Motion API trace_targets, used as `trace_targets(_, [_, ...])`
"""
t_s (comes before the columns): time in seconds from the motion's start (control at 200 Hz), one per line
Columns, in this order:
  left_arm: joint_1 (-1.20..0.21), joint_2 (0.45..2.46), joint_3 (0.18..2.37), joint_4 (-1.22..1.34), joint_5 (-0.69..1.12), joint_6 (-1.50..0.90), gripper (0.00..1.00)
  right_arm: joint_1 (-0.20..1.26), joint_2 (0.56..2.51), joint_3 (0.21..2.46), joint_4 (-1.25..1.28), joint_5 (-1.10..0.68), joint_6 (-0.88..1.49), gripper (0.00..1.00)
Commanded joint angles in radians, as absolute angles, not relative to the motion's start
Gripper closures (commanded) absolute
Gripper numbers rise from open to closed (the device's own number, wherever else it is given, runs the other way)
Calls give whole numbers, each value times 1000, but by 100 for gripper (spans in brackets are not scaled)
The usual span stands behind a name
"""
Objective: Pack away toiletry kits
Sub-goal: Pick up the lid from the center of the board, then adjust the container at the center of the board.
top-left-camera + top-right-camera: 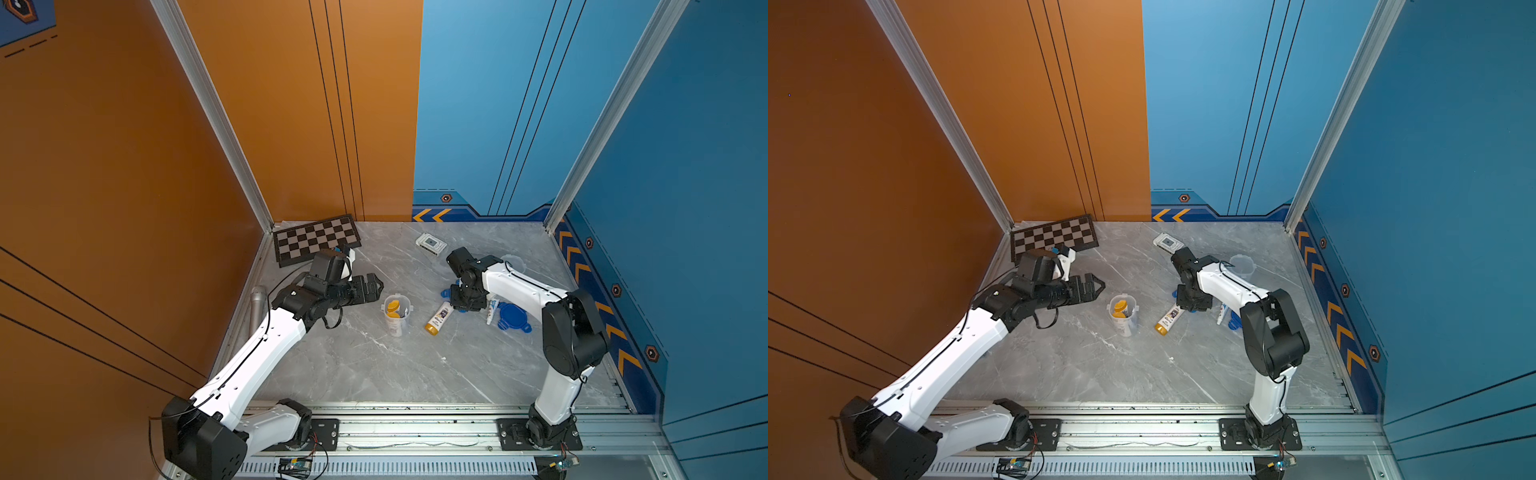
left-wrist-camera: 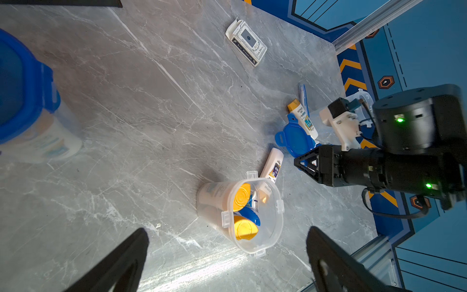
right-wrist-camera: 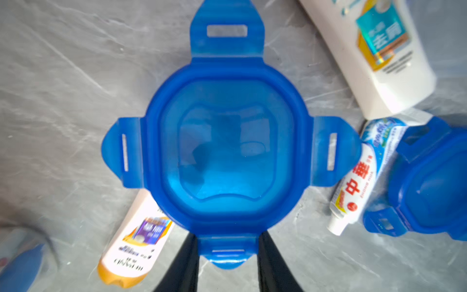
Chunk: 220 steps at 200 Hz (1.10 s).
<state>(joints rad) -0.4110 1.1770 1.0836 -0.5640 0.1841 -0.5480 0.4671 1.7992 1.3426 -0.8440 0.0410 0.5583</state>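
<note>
— Blue lid (image 3: 227, 149): where?
— Among loose bottles (image 3: 136, 242), apart from the cup (image 1: 397, 314). My right gripper (image 3: 227, 237) pinches its tab; my left gripper (image 1: 379, 286) hangs spread beside the cup. Next, I judge: carry it over, seat squarely.

We see a grey counter (image 1: 374, 374) veined with white, a translucent blue lid (image 3: 227, 151), a white bottle (image 3: 136, 242) with a gold cap (image 3: 118, 276) and a purple-and-gold label, and a white toothpaste tube (image 3: 358, 177) with red characters and blue swirls. We also note a clear cup (image 1: 397, 326) showing yellow caps (image 1: 393, 306) inside, a black-and-pale-grey checkerboard (image 1: 316, 239), a white box (image 1: 431, 243) with a grey label, an orange wall (image 1: 124, 166) and a blue wall (image 1: 478, 104) trimmed with yellow chevrons (image 1: 432, 215).
</note>
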Motion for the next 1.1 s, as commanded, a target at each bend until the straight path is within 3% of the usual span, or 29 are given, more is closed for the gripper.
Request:
trace_targets(0.0, [-398,1167,1074,-554,187,-549,1,483,1740,1351,-902,62,567,77])
trace_targets(0.17, [-387,1172,1070,-555,191,-551,1,531,1699,1433,-963,49,566,77])
trace_targets(0.516, [-345,1156,1042,-555,178,-570,0,772,1666,1591,-1124,54,647,76])
trace_targets(0.886, [-318,1143,988,-595,124,-567,1,931,1735,1716,-1160,108,721,77])
trace_targets(0.976, [-314,1141,973,-595,107,-579,12,953,1766,1745,-1158,117,743,77])
trace_targets(1.096, [-305,1151,948,-590,106,-613,50,984,1794,1771,-1157,138,784,77])
